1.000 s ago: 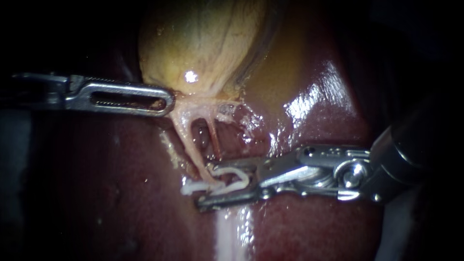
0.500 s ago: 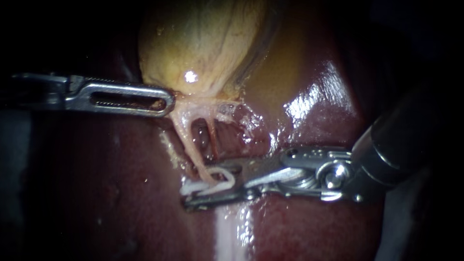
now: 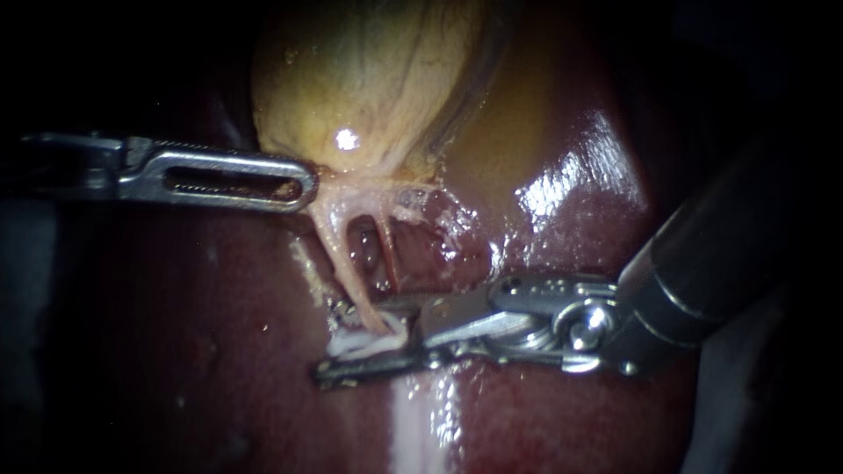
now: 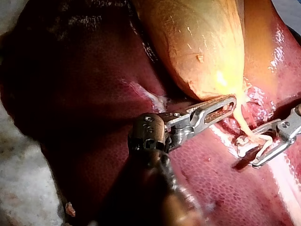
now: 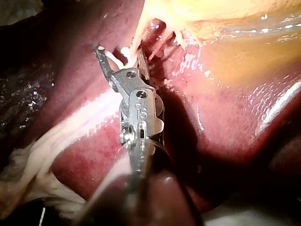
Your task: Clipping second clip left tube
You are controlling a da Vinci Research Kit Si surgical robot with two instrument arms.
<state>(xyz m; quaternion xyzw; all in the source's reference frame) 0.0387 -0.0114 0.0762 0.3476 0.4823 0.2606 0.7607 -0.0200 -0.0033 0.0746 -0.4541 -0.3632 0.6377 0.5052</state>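
At the lower end of the yellow gallbladder (image 3: 369, 79), where it is lying on the dark, wet liver (image 3: 562, 202), the left instrument (image 3: 307, 186) is reaching in level from the left. Its slotted pincer is pressing together on the gallbladder's pale neck tissue and drawing it sideways. From that neck two strands are running down. The pale left tube (image 3: 341, 259) is slanting toward the middle, and a thinner reddish tube (image 3: 387, 254) is hanging just beside it on the right. The right instrument (image 3: 334, 341) is coming in from the right and lying low across the liver. Its pincer is pinching a white clip (image 3: 392, 332), whose arms are lying along both sides of the pincer. The left tube is passing down into the narrow gap between them, near the tips. A further white piece (image 3: 342, 347) is showing just past the clip at the foot of the tube, and I cannot tell where one ends and the other begins.
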